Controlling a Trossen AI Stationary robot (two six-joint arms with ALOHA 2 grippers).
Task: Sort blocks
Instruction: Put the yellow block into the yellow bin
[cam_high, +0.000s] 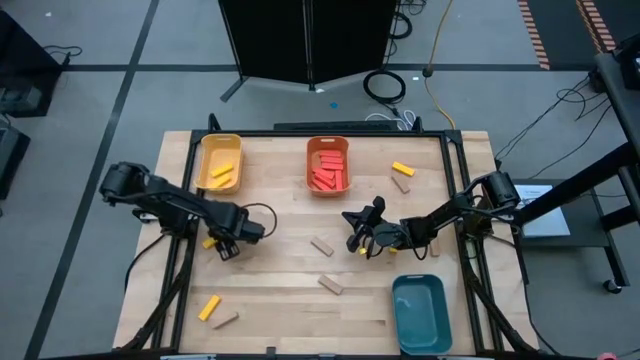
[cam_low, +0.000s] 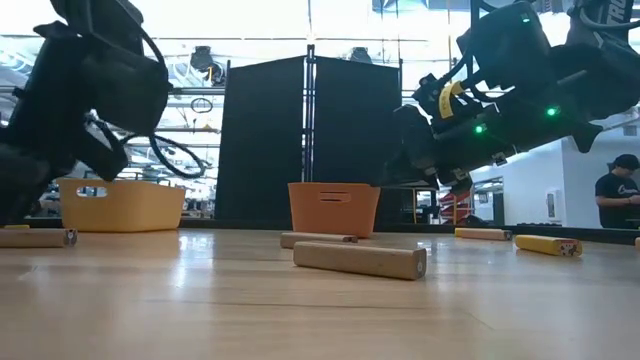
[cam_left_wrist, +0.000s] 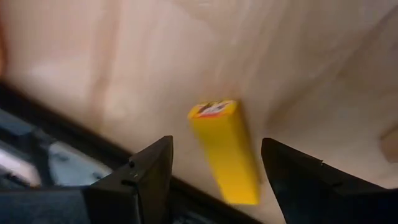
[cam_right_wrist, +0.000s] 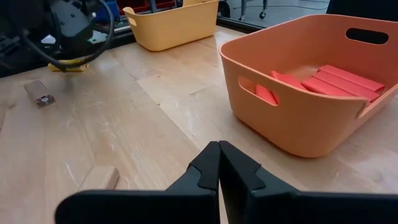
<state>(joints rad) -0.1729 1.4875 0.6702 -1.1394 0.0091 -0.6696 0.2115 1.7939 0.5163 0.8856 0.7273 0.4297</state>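
The left hand (cam_left_wrist: 211, 168), fingers spread, hung over a yellow block (cam_left_wrist: 225, 151) lying on the tabletop (cam_high: 280, 215) below the yellow bin (cam_high: 219, 162). The right hand (cam_right_wrist: 219, 165), fingers pressed together and empty, pointed toward the orange bin (cam_right_wrist: 305, 118) holding red blocks (cam_right_wrist: 329, 81).
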